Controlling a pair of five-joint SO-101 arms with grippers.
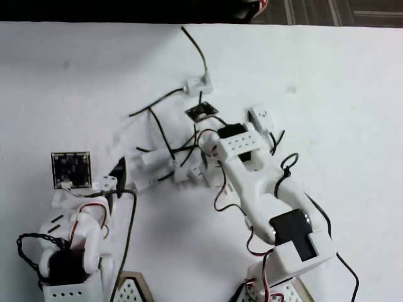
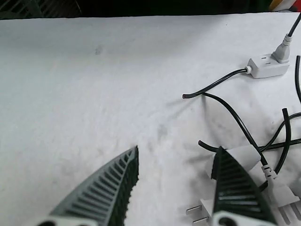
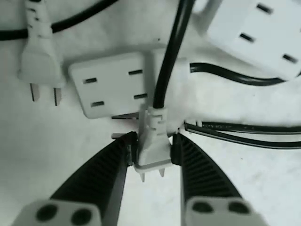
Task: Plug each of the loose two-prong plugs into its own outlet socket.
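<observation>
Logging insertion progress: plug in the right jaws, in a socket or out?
Out. The plug held in the jaws, both prongs bare, pointing away from the outlet block.

A white moulded two-prong plug on a black cord, clamped in the right gripper, points its prongs away from the flat white four-slot outlet block just beside it, near the middle of the worktop. A second white plug lies loose beside that block; nearer the far edge, a small white outlet socket carries an inserted plug.

Wht table, dark floor behind
</observation>
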